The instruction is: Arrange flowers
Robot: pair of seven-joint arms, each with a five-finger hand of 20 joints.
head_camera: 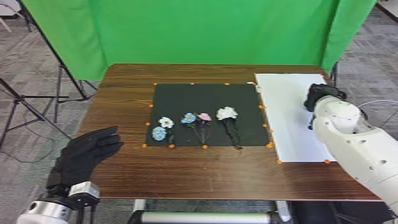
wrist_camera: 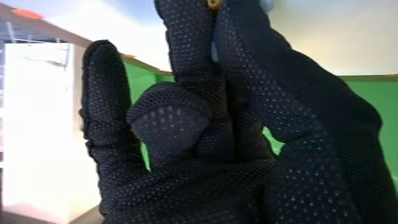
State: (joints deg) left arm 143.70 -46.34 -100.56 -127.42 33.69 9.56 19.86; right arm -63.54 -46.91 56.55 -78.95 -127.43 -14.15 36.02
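Observation:
In the head view, my right hand [head_camera: 322, 94] is over the right edge of the white sheet [head_camera: 289, 115]. In the right wrist view the fingers of my right hand [wrist_camera: 231, 172] are mostly straight, the thumb bent inward; a small yellow spot shows by the fingertips. My left hand [head_camera: 84, 152] hovers by the table's left edge. On the black mat [head_camera: 200, 95] lie a blue cluster flower [head_camera: 159, 133], a small white flower [head_camera: 166, 122], a blue flower [head_camera: 188, 118], a pink flower [head_camera: 204, 116] and a larger white flower [head_camera: 227, 113] with a long dark stem.
Orange markers line the mat and the sheet. The brown table [head_camera: 204, 175] has bare wood in front of and left of the mat. A green cloth [head_camera: 213, 32] hangs behind it, and dark stand legs [head_camera: 58, 97] are beyond its left side.

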